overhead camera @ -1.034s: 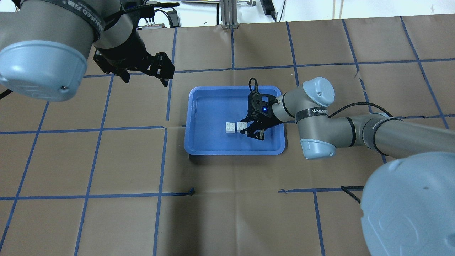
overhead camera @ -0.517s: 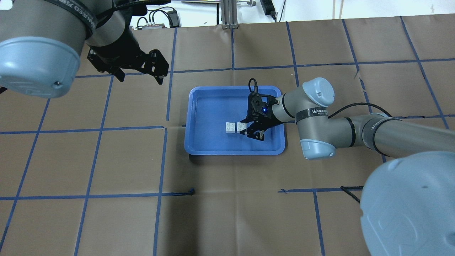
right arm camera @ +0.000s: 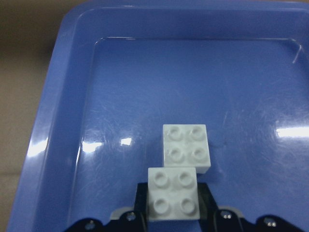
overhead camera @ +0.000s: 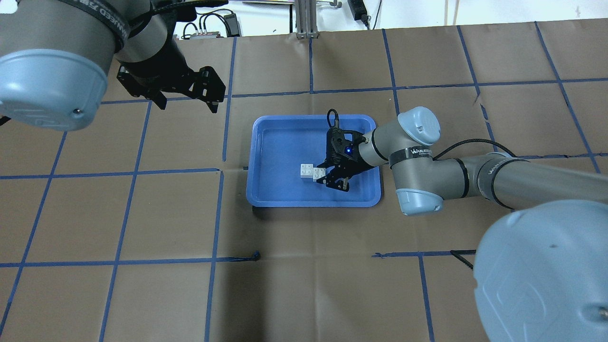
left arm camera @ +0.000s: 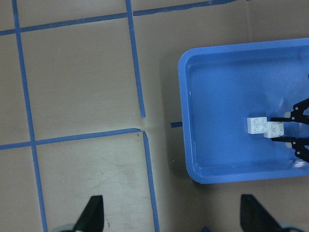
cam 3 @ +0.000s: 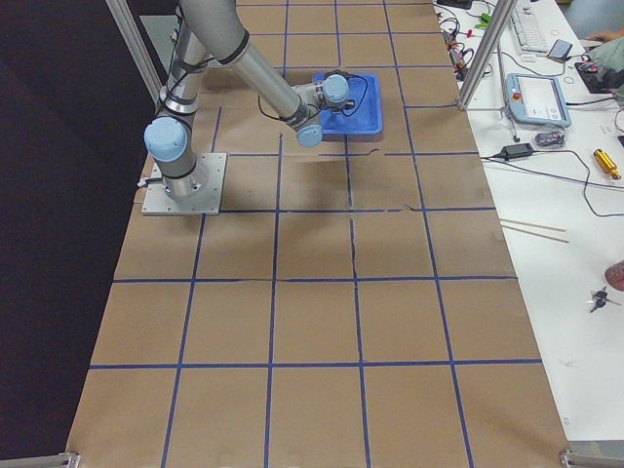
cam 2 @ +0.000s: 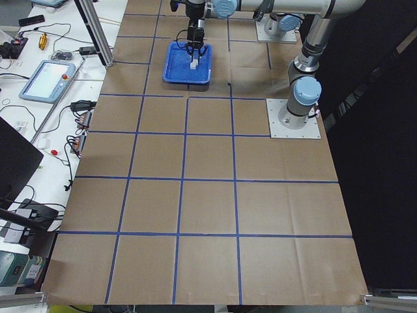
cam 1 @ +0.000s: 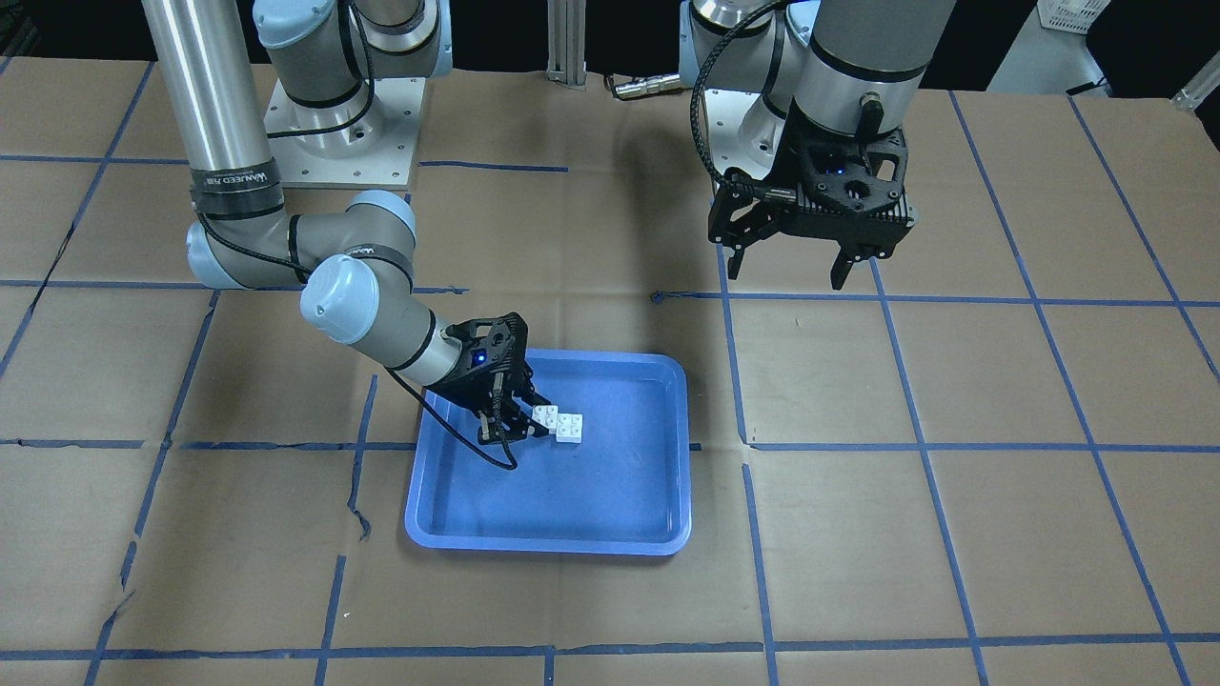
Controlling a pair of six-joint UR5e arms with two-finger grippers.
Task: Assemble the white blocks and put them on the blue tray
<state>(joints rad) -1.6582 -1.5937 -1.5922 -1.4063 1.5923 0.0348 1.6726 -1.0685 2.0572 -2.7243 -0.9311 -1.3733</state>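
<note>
Grip: right hand (overhead camera: 327, 175) is clamped on one white block (right arm camera: 173, 193) inside the blue tray (overhead camera: 266, 156), w/ its corner at the second white block (right arm camera: 187, 146), offset, not stacked. If you press down now, the misaligned studs (right arm camera: 185, 178) could shove the loose one away instead of mating. Left hand (cam 1: 786, 276) hangs wide open & empty over the bench (overhead camera: 142, 213), well apart.

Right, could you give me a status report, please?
Right gripper shut on one white block, beside second block in blue tray, unstacked. Left gripper open, off tray. Nothing obstructing.
</note>
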